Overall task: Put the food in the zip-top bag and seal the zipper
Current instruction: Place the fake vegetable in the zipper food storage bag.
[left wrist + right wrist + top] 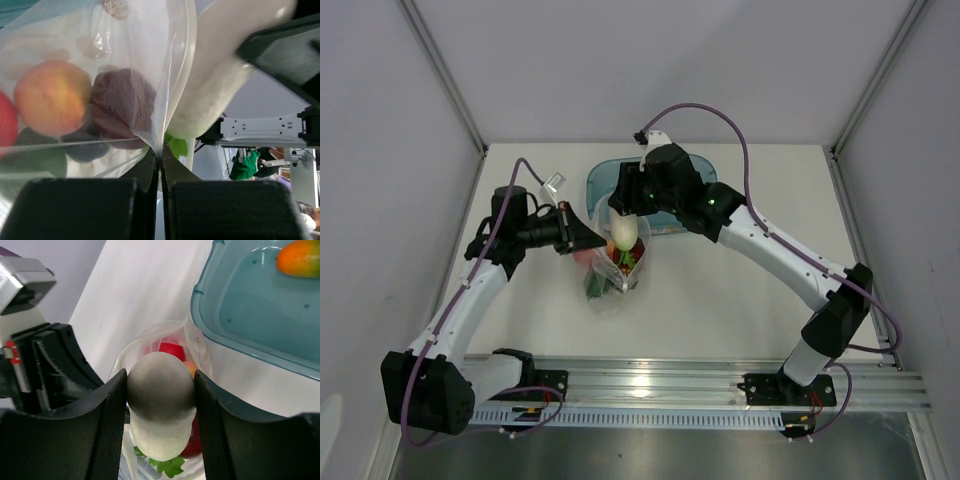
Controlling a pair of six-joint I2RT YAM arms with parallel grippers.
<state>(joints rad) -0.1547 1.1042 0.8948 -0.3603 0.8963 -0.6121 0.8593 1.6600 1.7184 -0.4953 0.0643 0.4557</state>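
- My right fingers [620,212] clamp the white oblong toy vegetable [160,425], its leafy end at the mouth of the clear crinkly zip-top bag [620,278].
- My left fingers [150,200] are pinched closed on the bag's edge.
- The bag, holding red, peach and dark pieces, is held up by my left fingers just beside the teal translucent tub [240,340].
- One orange-green fruit [299,257] sits in that tub.

Teal tub [603,180] on white table [720,300]

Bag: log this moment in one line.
left jaws: shut on bag | right jaws: holding white veg at bag mouth | tub: one fruit
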